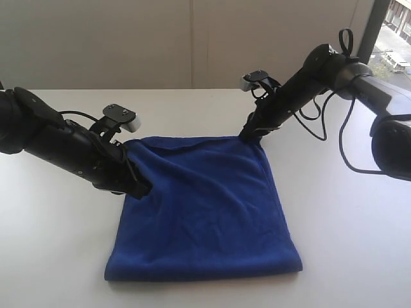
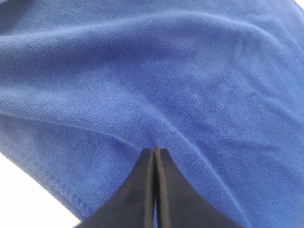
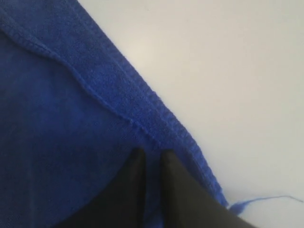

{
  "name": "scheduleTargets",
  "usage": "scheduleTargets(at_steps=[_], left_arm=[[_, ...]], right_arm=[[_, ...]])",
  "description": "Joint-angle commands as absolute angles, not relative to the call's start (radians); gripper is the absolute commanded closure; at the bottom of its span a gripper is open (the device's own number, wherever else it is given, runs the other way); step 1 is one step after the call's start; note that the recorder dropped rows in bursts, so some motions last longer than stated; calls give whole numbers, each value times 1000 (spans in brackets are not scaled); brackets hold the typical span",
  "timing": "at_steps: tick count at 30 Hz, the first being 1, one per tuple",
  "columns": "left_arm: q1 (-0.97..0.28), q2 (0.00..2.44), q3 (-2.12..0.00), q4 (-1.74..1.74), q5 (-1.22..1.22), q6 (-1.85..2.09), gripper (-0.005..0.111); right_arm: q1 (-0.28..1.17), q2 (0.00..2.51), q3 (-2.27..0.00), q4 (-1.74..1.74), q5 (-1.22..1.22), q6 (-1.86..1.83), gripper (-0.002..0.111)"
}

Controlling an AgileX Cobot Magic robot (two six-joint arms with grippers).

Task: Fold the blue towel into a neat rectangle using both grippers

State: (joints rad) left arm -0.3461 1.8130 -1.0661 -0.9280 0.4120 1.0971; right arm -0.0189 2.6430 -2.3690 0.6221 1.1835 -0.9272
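The blue towel [image 1: 205, 205] lies on the white table [image 1: 350, 231], its near edge flat. My left gripper [image 1: 142, 186] is closed above the towel's left part; in the left wrist view its fingertips [image 2: 155, 149] meet with the towel [image 2: 166, 71] below them. At the far right corner my right gripper [image 1: 247, 136] comes down from above. In the right wrist view its fingers [image 3: 152, 153] stand a narrow gap apart with the towel's [image 3: 57, 118] hemmed edge filling it. A loose thread [image 3: 266, 199] trails from that corner.
Bare white tabletop [image 1: 58, 244] surrounds the towel. A pale wall [image 1: 160, 45] runs along the table's far edge. Black cables [image 1: 347, 138] loop from the right arm above the table's right side.
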Motion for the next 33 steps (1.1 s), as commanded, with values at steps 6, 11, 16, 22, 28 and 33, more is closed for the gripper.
scheduleTargets(at_steps=[6,11,16,22,28,33], left_arm=[[-351,1806,-1059,-943,427,1099,106],[-351,1806,-1059,-943,427,1099,106],[-351,1806,-1059,-943,427,1099,106],[-351,1806,-1059,-943,427,1099,106],[-351,1806,-1059,-943,427,1099,106],[-351,1806,-1059,-943,422,1099,106]], right_arm=[[-20,2644,-2372,631,1167,-940,108],[-20,2644,-2372,631,1173,-940,108],[-20,2644,-2372,623,1187,-940,97],[-20,2644,-2372,604,1187,-940,86],[-20,2644,-2372,604,1201,-940,96],[-20,2644,-2372,604,1214,-940,108]])
